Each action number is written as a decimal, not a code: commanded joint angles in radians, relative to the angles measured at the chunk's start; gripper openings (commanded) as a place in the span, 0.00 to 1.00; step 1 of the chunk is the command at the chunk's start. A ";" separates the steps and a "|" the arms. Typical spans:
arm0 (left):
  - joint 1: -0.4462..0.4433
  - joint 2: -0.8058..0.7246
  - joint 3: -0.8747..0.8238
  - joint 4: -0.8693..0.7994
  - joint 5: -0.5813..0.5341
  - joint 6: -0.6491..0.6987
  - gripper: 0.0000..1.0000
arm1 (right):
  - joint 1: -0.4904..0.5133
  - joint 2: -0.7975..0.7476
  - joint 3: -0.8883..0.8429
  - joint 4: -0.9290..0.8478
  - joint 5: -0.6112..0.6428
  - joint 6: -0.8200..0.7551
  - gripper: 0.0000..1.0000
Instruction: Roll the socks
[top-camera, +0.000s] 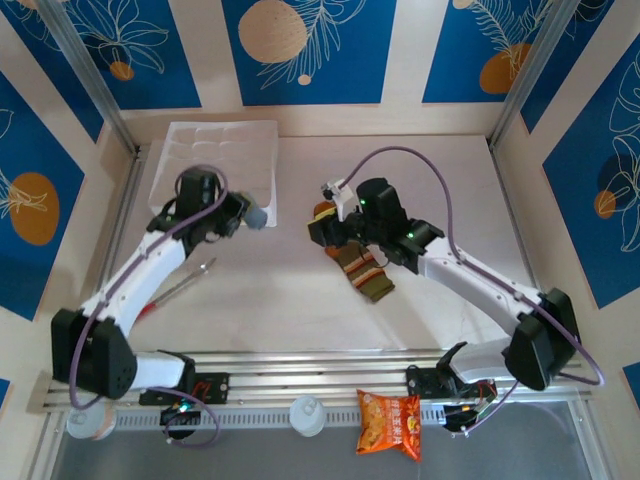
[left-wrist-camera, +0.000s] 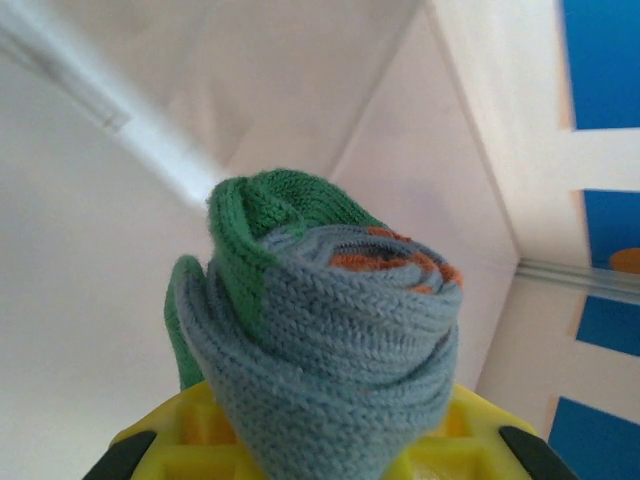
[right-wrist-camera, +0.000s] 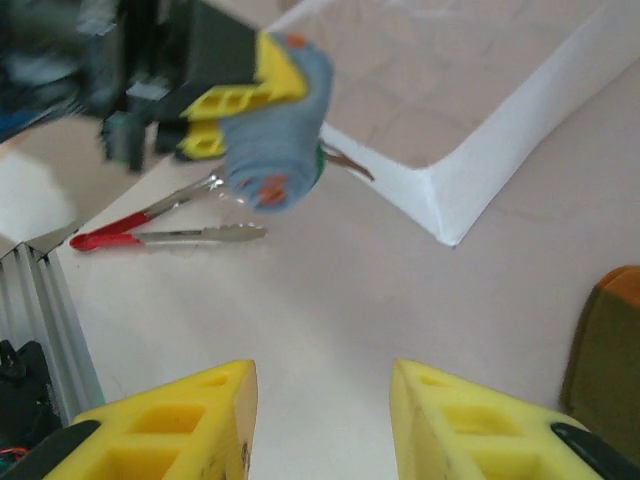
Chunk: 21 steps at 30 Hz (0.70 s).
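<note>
L pincer (top-camera: 246, 214) pinches rolled grey-blue sock (left-wrist-camera: 330, 340) near tray (top-camera: 220, 145) corner — R pincer (right-wrist-camera: 322, 395) spread.

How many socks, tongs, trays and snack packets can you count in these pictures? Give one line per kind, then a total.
Socks: 2, the grey-blue sock, rolled up, and the olive-brown sock
Tongs: 1, the red-handled tongs
Trays: 1, the white tray
Snack packets: 1, the orange snack packet
Total: 5
</note>
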 joint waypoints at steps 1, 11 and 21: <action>0.028 0.130 0.116 -0.012 0.030 0.127 0.00 | -0.010 -0.069 -0.013 0.048 0.060 -0.068 0.39; 0.045 0.470 0.395 0.046 0.090 0.197 0.00 | -0.024 -0.135 -0.034 -0.035 0.070 -0.102 0.35; 0.117 0.516 0.385 0.044 0.143 0.272 0.00 | -0.025 -0.148 -0.045 -0.062 0.066 -0.076 0.31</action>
